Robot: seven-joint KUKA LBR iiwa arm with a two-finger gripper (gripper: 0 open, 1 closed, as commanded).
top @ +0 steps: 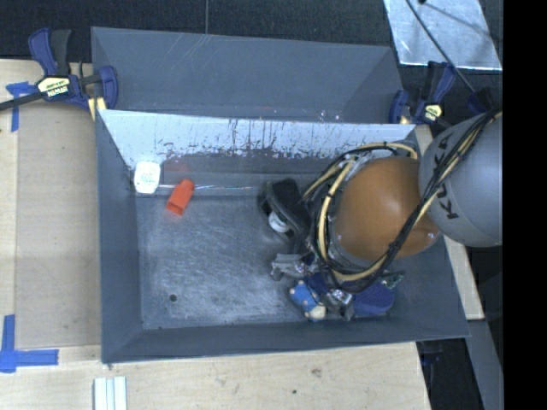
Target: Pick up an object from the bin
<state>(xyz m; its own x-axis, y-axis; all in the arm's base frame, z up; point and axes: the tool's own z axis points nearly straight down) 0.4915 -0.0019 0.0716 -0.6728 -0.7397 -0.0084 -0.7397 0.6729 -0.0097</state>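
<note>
Nearest thing: a small blue piece (304, 297) with a pale tip. It lies on the floor of the bin (120, 254) at the near right, directly below the claw.
Beside it: a darker blue piece (376, 302) lies just to its right, partly under the arm. Whether the two touch cannot be told.
Claw (309, 278): low over that near-right patch, beneath the orange cover (380, 207) and its looped cables. The cover and cables hide it, so I cannot tell whether it is apart or together.
Hold: nothing is visibly clamped, so the pick is likely not yet secured.
Why there: the arm enters from the right, so the near-right pieces are probably its shortest reach. The sloping near wall close by leaves little room to come in from that side.
Black thing (282, 202): a dark, rounded lump just far-left of the claw, close enough that it may get nudged.
Orange block (179, 196): at the far left of the floor, well apart from the claw.
White piece (147, 178): just left of the orange block, against the far-left corner.
</note>
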